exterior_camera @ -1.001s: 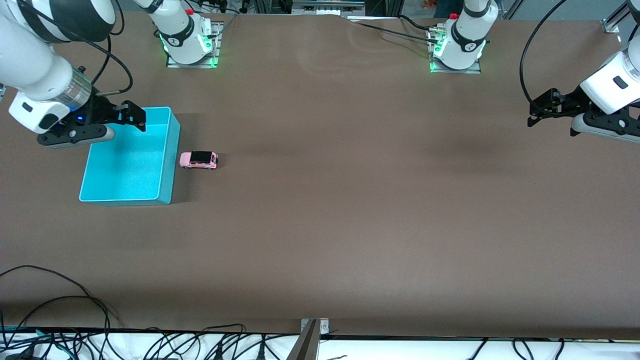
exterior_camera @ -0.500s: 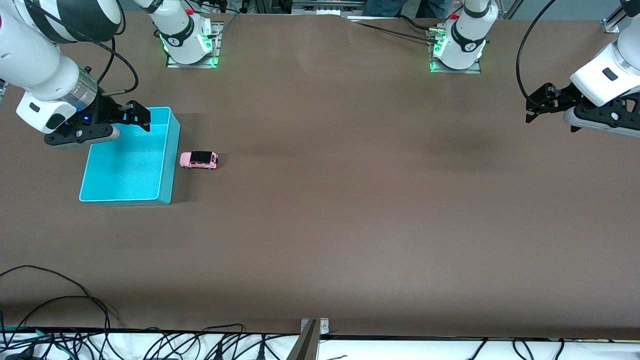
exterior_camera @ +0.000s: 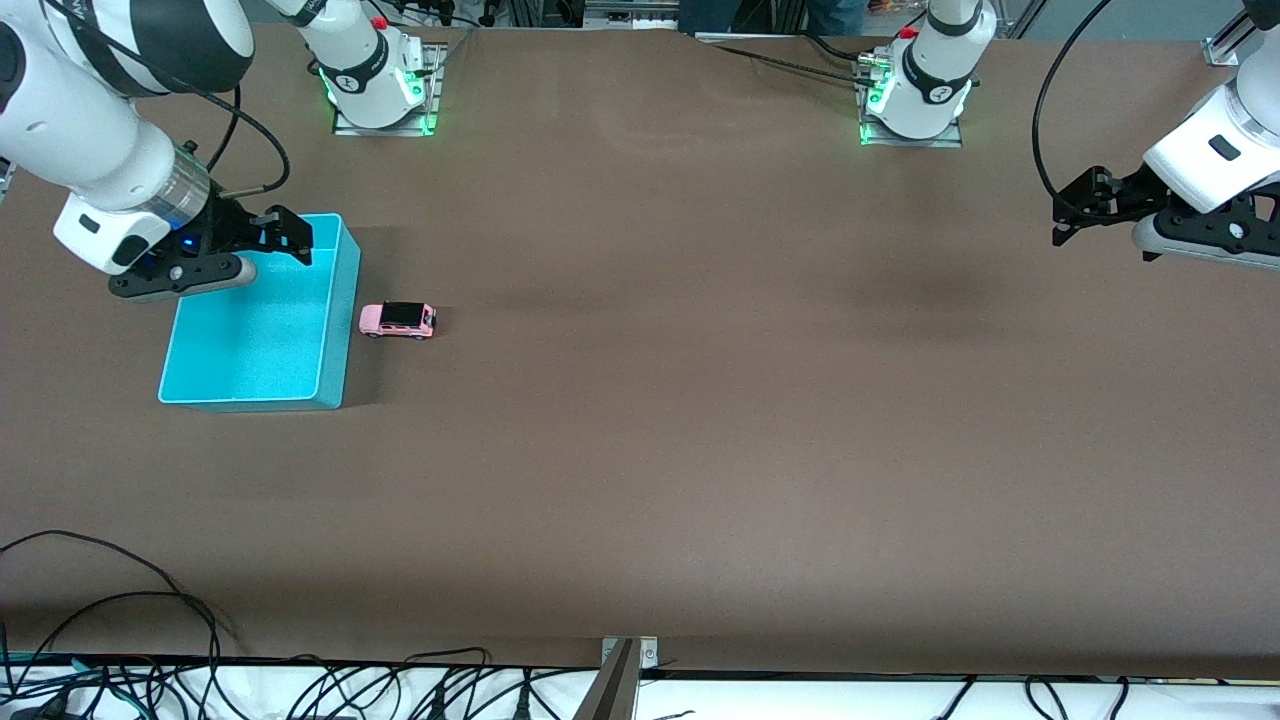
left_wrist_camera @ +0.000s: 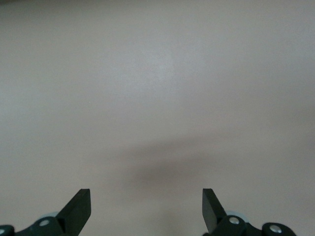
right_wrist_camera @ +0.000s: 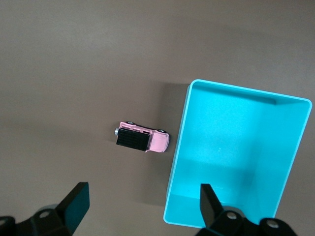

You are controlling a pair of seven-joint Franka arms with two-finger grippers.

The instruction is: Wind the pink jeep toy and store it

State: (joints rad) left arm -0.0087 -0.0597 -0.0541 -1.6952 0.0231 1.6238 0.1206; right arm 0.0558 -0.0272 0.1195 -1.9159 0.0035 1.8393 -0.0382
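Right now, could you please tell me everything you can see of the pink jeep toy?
The pink jeep toy is tiny and boxy, with a pink plastic-looking body, black roof and small dark wheels. It stands upright on its wheels on the brown table, beside the turquoise bin but apart from it. Nothing grips or touches it.

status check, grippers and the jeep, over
Right gripper open over turquoise bin. Left gripper open, waiting over bare table. Pink jeep toy on table beside bin, nothing blocking.

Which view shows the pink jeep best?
Right wrist view: the pink jeep toy is largest there, black roof visible, beside the turquoise bin. Front view shows it tiny. Left wrist view shows only bare table.
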